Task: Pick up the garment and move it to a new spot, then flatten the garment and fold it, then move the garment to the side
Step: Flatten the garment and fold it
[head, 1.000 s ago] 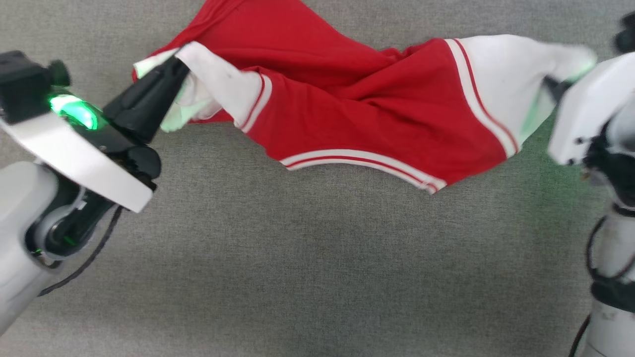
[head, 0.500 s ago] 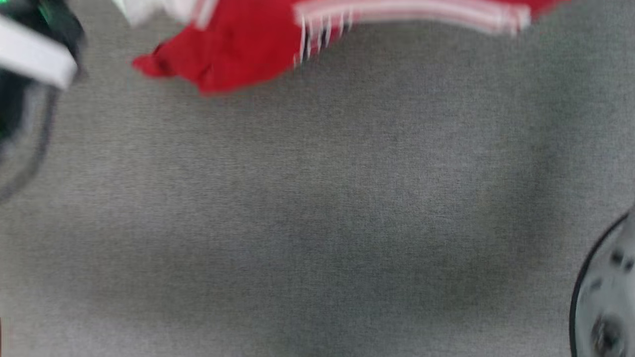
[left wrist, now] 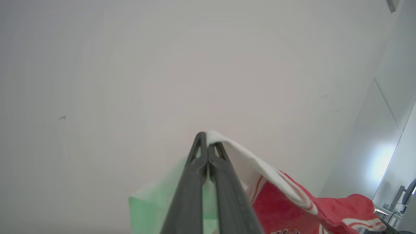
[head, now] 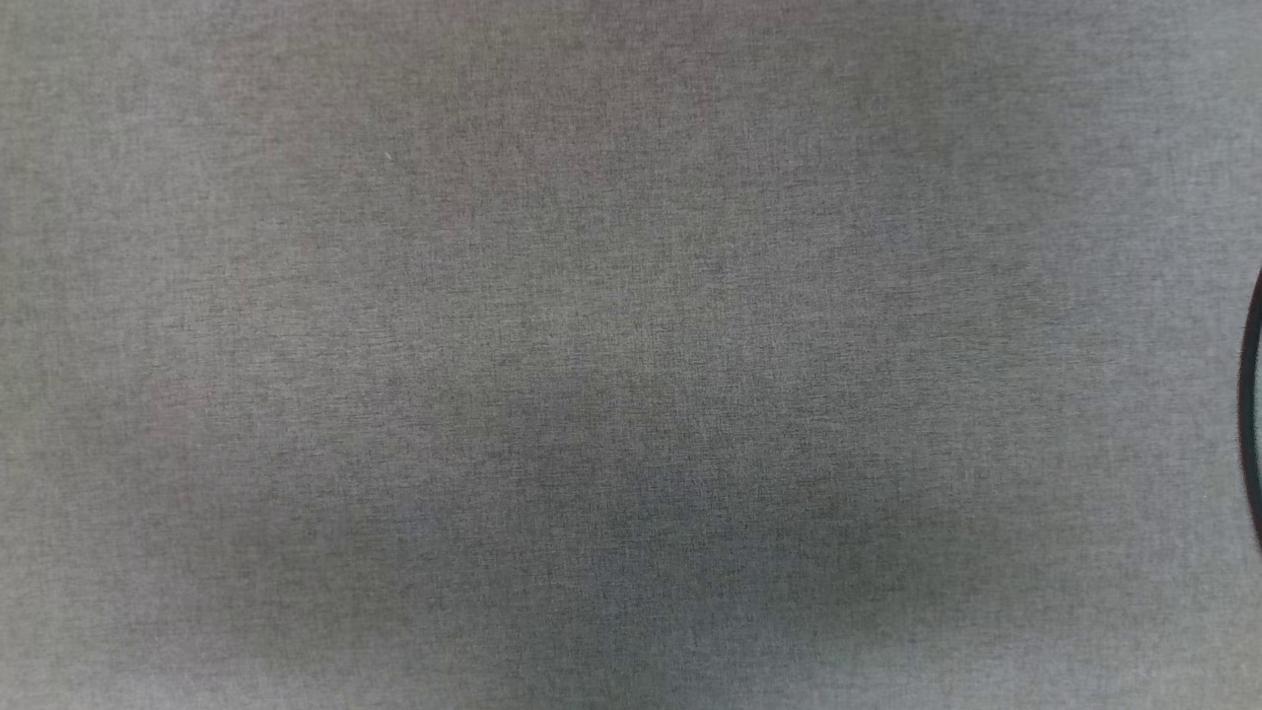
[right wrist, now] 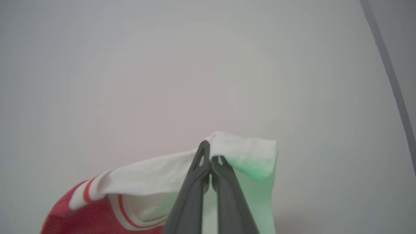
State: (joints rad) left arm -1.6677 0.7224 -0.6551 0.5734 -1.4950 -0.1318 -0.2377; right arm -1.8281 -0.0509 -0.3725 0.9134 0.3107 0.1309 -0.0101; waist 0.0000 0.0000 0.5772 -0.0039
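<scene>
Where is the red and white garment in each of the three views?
Head view: camera faces the grey surface.
Left wrist view: garment at lower right, white sleeve pinched in the shut left gripper.
Right wrist view: garment at lower left and centre, white sleeve pinched in the shut right gripper.
Shared landmark: striped trim beside the white sleeve, in both wrist views.

The flat grey woven cloth surface (head: 592, 345) lies open to passage across the head view, with a dark curved rim (head: 1250, 414) intruding at the right edge. The red soft-fabric T-shirt with white sleeves (left wrist: 292, 208) drapes from the left gripper (left wrist: 206, 143) and the right gripper (right wrist: 212, 155), blocking the space low beside each; a pale plain backdrop (left wrist: 130, 65) lies beyond.
</scene>
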